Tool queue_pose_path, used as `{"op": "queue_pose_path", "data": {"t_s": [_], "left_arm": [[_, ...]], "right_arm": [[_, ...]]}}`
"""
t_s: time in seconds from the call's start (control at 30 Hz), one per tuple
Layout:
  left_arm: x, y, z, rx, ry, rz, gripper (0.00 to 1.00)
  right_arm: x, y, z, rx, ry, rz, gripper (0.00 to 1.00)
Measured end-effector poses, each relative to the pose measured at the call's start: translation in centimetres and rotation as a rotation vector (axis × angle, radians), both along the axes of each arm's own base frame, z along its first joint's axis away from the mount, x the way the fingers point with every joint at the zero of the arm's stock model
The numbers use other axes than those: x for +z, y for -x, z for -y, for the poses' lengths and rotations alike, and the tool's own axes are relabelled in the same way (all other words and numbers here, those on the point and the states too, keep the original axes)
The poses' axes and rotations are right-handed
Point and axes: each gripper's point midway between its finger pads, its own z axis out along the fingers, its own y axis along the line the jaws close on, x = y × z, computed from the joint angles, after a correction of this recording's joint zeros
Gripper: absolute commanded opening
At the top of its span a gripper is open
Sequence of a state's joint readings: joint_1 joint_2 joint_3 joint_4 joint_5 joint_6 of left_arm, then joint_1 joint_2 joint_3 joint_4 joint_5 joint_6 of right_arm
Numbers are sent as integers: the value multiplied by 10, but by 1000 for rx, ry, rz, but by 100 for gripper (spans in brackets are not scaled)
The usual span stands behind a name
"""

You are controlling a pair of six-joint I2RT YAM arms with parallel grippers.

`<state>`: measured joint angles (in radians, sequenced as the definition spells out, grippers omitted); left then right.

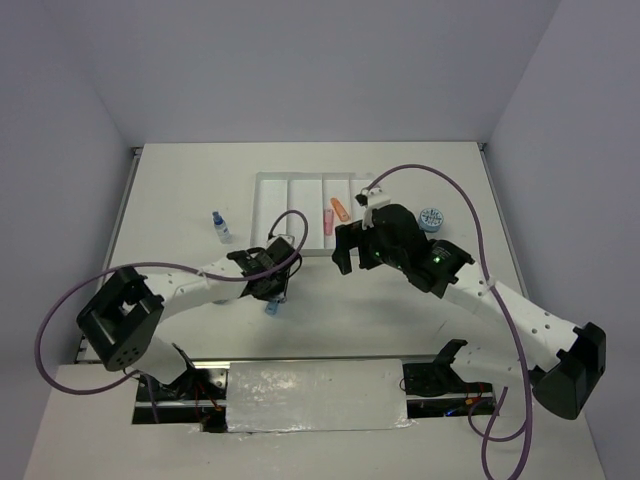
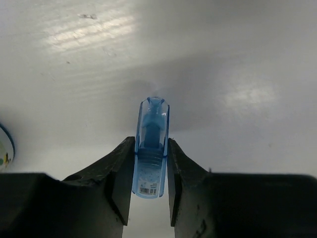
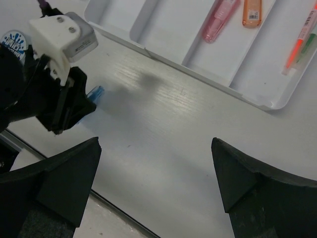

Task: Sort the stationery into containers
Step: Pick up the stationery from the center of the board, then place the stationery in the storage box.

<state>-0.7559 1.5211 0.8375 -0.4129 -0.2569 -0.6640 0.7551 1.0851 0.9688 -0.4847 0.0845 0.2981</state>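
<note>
Near the middle of the table, in front of the white tray, the left gripper is pinched tight on a short blue stick. Its two fingers press the stick's sides, and the clear cap end juts out past the tips, low over the tabletop; whether it touches the surface cannot be told. The right gripper hangs over bare table just near of the tray's right half, its jaws spread wide and holding nothing. In the tray, a pink stick and an orange stick lie side by side in the third compartment from the left, and the thin orange and green pens lie in the compartment at the right end. Outside the tray, the blue-capped bottle stands upright on the table to its left, and one patterned disc rests to its right, close beside the right arm. A second disc shows partly beyond the left gripper in the right wrist view.
</note>
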Motion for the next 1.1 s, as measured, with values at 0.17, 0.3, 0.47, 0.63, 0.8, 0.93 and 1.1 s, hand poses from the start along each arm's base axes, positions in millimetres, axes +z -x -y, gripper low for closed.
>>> {"op": "queue_pose_path", "data": {"t_s": [0.17,0.3,0.47,0.63,0.8,0.93,1.1], "left_arm": [[45,-3,22,-24,80,78,12],[107,-38,54,-23,210,225,14],[175,-96,106,-44,325,383,13],[181,-158,150,-42,347,434,20],[149,-211,173,-16,313,411,27],[108,-237,167,17,270,357,37],[74,-245,147,48,228,288,76]], "right_arm": [[8,-3,10,-46,12,22,100],[19,-11,30,-143,8,49,100],[32,-17,60,-298,-13,77,100],[56,-9,78,-385,-94,126,100],[74,0,92,-425,-150,168,100],[74,4,99,-440,-140,172,100],[69,6,101,-441,-128,164,100]]}}
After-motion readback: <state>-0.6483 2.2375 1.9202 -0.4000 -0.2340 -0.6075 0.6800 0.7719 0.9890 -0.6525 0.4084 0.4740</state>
